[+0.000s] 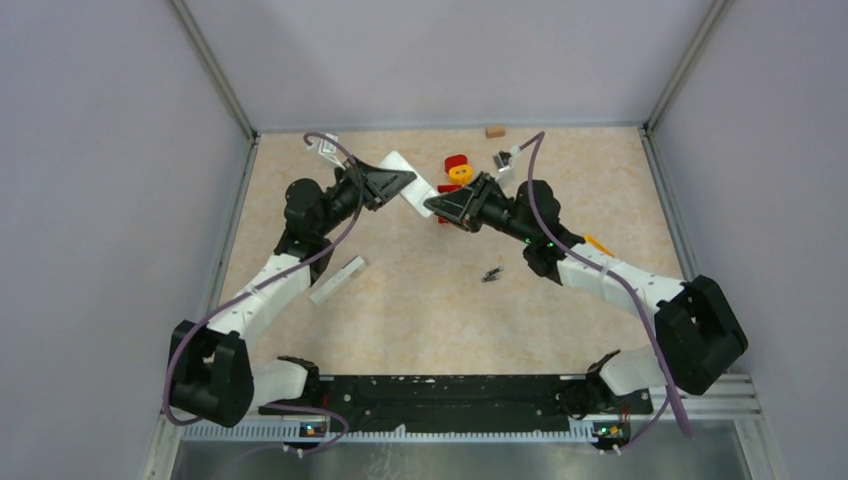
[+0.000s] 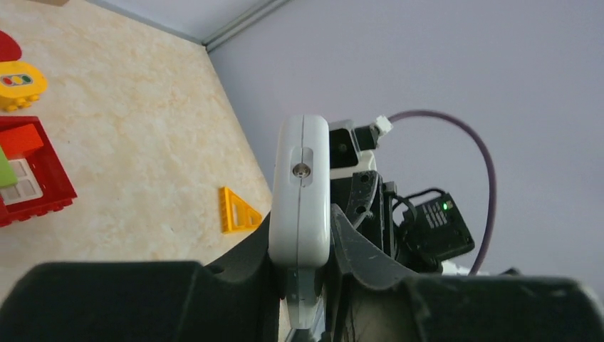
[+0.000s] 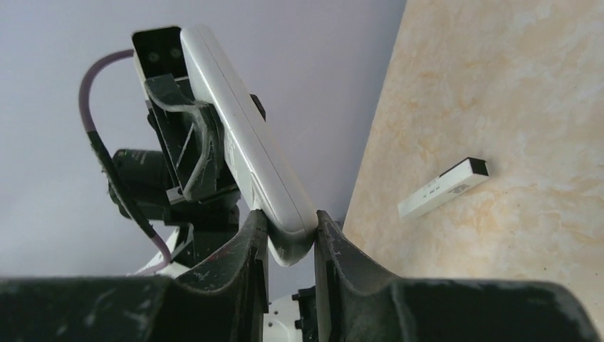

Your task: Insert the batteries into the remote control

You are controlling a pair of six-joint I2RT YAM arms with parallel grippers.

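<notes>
The white remote control (image 1: 412, 186) hangs in the air over the back middle of the table, held from both ends. My left gripper (image 1: 400, 180) is shut on one end; in the left wrist view the remote (image 2: 300, 192) stands edge-on between the jaws of that gripper (image 2: 302, 229). My right gripper (image 1: 438, 205) is shut on the other, rounded end (image 3: 285, 214), which sits between the jaws of the gripper (image 3: 290, 231). The batteries (image 1: 491, 274) lie as small dark cells on the table, below the right gripper and apart from both.
A slim white box with a dark tip (image 3: 441, 187) lies left of centre. Red and yellow toy blocks (image 1: 457, 172) sit just behind the grippers. A tan block (image 1: 494, 130) lies at the back wall. An orange triangle (image 2: 235, 211) rests near the right wall.
</notes>
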